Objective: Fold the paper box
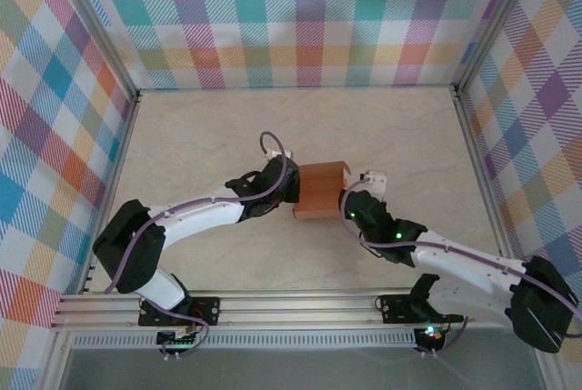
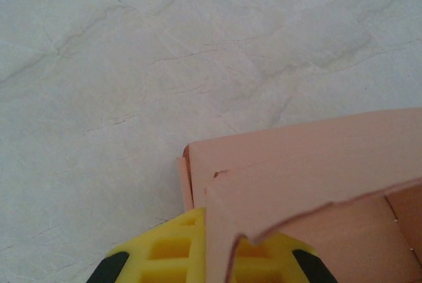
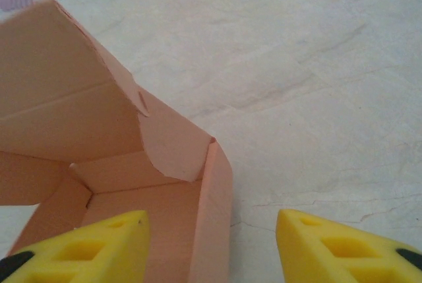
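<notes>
The left gripper [image 2: 212, 233] has its yellow fingers [image 2: 178, 230] pressed together on a thin wall of the paper box [image 2: 310, 157], the card edge running down between them at 6 o'clock of the left wrist view. The right gripper [image 3: 211, 223] stands with jaws parted, clamping nothing: one finger [image 3: 79, 247] sits inside the box cavity at 7 o'clock of the right wrist view, the other over bare table [image 3: 316, 98] at 5 o'clock, with the box's side wall rising in the gap (whether a pad touches the card cannot be told). The box is salmon-orange, partly erected and open-topped, a rounded flap [image 3: 175, 148] leaning in over the cavity. From the top camera it sits near the middle of the pale marbled table, the left gripper at its 9 o'clock, the right at its 3 o'clock. The left arm [image 1: 195, 213] runs back toward 7 o'clock and the right arm [image 1: 464, 263] toward 5 o'clock, to bases on an aluminium rail [image 1: 291, 304], and plaid walls [image 1: 309, 17] enclose the table
</notes>
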Controlling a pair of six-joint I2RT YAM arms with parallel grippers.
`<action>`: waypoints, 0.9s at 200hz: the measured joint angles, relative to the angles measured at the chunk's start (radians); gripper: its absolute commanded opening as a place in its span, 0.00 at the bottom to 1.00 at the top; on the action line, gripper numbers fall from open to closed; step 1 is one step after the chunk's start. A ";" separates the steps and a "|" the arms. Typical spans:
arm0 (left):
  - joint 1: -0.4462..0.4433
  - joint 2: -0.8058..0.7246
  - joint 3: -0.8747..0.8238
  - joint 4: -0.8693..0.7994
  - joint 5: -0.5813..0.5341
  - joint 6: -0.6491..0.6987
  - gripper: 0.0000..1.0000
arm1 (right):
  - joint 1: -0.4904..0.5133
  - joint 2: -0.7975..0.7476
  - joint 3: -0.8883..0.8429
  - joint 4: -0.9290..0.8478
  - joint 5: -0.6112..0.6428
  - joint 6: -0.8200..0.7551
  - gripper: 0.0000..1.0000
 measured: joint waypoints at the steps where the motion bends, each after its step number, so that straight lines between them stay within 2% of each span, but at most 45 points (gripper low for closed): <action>1: 0.000 0.000 0.000 0.000 -0.001 0.000 0.00 | 0.000 -0.003 -0.002 0.001 -0.001 -0.002 0.54; 33: -0.015 0.008 0.000 0.010 -0.034 0.004 0.00 | -0.014 -0.104 -0.023 0.006 -0.019 -0.067 0.55; 56: -0.029 0.013 0.000 0.011 -0.061 0.006 0.00 | -0.064 -0.151 -0.021 0.001 -0.065 -0.080 0.55; 90: -0.053 0.018 -0.003 0.019 -0.104 0.008 0.00 | -0.231 -0.210 -0.007 -0.033 -0.180 -0.014 0.55; 106: -0.069 0.018 -0.014 0.035 -0.127 0.012 0.00 | -0.325 -0.218 0.005 -0.053 -0.250 0.037 0.59; 138: -0.101 0.020 -0.034 0.067 -0.173 0.030 0.00 | -0.488 -0.137 0.076 -0.111 -0.426 0.109 0.69; 180: -0.143 0.042 -0.061 0.120 -0.247 0.038 0.00 | -0.555 0.044 0.192 -0.149 -0.619 0.127 0.73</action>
